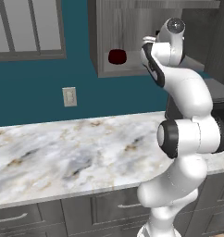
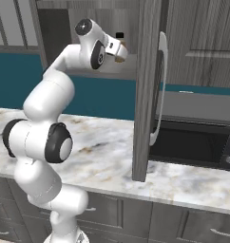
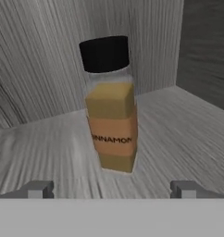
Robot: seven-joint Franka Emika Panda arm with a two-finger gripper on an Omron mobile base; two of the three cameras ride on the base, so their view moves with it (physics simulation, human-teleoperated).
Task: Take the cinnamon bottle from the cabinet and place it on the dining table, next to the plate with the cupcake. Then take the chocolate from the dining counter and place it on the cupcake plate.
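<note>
Fingertips [image 3: 40, 189] astride, seemingly short of cinnamon bottle [image 3: 110, 104]

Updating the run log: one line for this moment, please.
phase: reaching | target: black-capped orange-brown cinnamon bottle, upright on grey wood-grain cabinet shelf | gripper: open, short of bottle

White arm [image 2: 45, 123] reaching into open cabinet [image 2: 146, 90], black microwave [image 2: 195, 137] on marble counter [image 2: 107, 152]

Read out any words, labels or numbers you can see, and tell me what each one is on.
"NNAMON": on the label band of the cinnamon bottle in the hand view; the first letters curve out of sight.
The microwave shows no print that can be read in the right base view.
No other text.
</note>
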